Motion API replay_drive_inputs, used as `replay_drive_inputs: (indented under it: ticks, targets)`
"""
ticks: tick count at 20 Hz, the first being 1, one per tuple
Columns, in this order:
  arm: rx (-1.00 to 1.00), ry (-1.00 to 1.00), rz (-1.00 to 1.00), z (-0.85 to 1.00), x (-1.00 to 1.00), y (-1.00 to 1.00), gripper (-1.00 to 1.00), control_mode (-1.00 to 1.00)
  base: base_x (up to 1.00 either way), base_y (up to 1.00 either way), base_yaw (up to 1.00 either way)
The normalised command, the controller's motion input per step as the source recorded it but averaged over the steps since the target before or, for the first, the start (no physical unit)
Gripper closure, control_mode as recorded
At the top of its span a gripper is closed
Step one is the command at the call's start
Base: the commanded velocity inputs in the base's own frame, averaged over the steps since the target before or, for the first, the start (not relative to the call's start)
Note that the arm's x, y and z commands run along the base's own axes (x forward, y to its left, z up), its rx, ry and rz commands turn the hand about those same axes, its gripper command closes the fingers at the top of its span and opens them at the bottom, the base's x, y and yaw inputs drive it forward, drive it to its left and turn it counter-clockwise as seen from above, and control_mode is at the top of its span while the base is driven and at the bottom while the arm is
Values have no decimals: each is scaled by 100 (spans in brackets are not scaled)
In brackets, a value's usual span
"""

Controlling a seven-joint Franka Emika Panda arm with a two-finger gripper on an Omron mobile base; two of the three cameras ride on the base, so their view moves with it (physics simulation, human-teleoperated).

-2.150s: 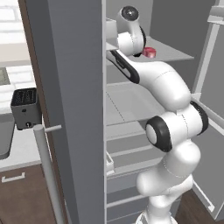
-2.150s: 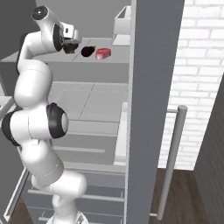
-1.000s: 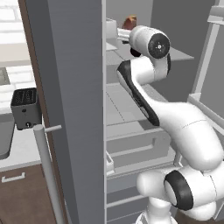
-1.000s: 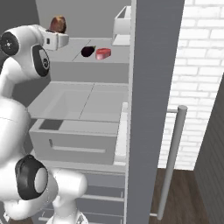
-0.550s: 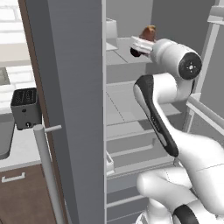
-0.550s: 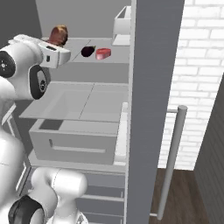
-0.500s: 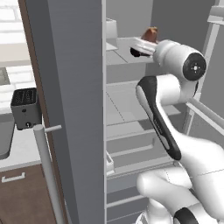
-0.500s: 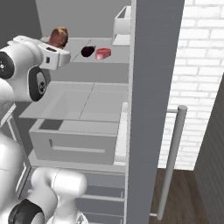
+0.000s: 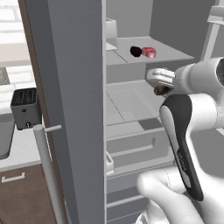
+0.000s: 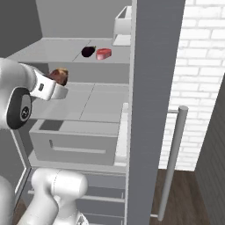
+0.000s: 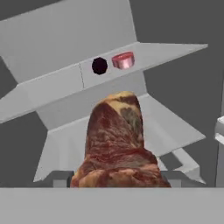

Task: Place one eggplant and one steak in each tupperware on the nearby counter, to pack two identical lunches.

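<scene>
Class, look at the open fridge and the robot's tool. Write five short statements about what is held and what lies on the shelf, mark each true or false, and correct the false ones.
1. The tool grips a mottled brown, lumpy steak chunk. True.
2. A near-black rounded eggplant lies on the upper fridge shelf. True.
3. The flat pink-red steak block is in the tool. False: it lies on the shelf beside the dark eggplant.
4. The fridge door is closed. False: it stands open, showing the shelves.
5. A dark toaster stands on the counter left of the fridge. True.
</scene>
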Motion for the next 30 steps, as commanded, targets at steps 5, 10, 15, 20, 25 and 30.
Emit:
replay_drive_inputs:
  ticks: [5, 10, 15, 20, 25, 30]
  targets:
    - [-1, 50, 1, -88, -55, 0, 100, -100, 0, 0, 0]
    - [0, 0, 0, -20, 0, -10, 100, -100, 0, 0, 0]
    - [0, 8, 9, -28, -35, -2, 100, -100, 0, 0, 0]
    - [0, 4, 8, -24, -75, 0, 100, 100, -20, 0, 3]
    - [0, 0, 0, 0, 0, 0, 100, 100, -100, 13, 13]
    - [0, 0, 0, 0, 0, 0, 100, 100, -95, 68, 48]
